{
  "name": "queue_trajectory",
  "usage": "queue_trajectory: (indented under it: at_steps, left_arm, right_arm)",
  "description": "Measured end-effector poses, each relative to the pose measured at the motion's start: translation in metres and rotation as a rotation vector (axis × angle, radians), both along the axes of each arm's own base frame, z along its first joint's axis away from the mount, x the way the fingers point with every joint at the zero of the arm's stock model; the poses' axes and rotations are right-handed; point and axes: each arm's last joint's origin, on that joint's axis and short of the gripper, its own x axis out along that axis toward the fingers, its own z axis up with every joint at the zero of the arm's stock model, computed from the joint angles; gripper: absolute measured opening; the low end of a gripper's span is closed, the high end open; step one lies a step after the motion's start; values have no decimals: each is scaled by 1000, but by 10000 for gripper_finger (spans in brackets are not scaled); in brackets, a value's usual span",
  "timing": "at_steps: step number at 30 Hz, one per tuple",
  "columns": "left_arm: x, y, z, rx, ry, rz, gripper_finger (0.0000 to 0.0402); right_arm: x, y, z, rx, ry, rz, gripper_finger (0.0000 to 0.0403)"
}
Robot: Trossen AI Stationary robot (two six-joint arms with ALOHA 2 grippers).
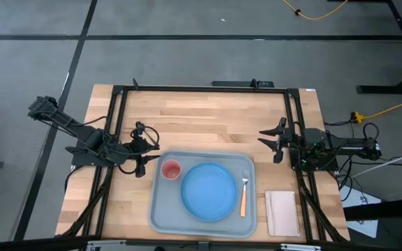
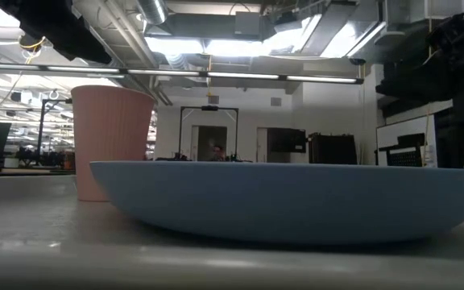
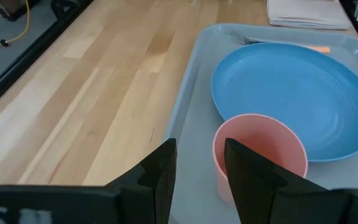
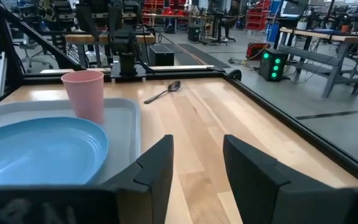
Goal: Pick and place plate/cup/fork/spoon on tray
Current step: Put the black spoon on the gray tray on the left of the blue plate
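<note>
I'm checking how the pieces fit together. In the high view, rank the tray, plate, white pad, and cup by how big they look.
Largest to smallest in the high view:
1. the tray
2. the plate, filling much of the tray's middle
3. the white pad, beside the tray on the table
4. the cup, in the tray's corner

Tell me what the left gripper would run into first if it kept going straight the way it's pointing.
Most likely the cup: the left gripper stands open, aimed right at it on the tray, with the plate just beyond. Exact height is unclear.

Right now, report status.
Both pincers open, empty: left beside the tray, right parked. Plate, cup, fork on tray. Spoon on table.
</note>
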Motion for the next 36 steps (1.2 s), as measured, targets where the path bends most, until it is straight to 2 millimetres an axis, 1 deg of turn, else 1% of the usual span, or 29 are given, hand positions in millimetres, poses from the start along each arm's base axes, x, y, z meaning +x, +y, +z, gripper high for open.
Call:
queue_trajectory:
  at_steps: [5,8,11,18,21,25,28,33,36]
  left_arm:
    - [1,0,1,-19,-18,6,128]
    - [1,0,2,-60,-44,53,128]
    - [1,1,3,-62,-57,86,128]
    - [1,1,3,-87,-59,88,128]
    - [1,0,2,-108,-48,63,128]
    - [1,-2,2,-219,-46,69,128]
    - [1,-3,2,-269,-36,53,128]
    - [2,-4,3,-272,-42,26,128]
    - [3,-3,4,-278,-65,51,128]
  right_arm:
    - [0,0,0,43,-10,-3,145]
    - [0,0,0,44,-11,-4,145]
    - [0,0,0,45,-11,-4,145]
    - [0,0,0,45,-11,-4,145]
    - [0,0,0,46,-11,-4,145]
    - [0,0,0,46,-11,-4,145]
    - [0,0,0,45,-11,-4,145]
    - [0,0,0,44,-11,-4,145]
    - [0,0,0,45,-11,-4,145]
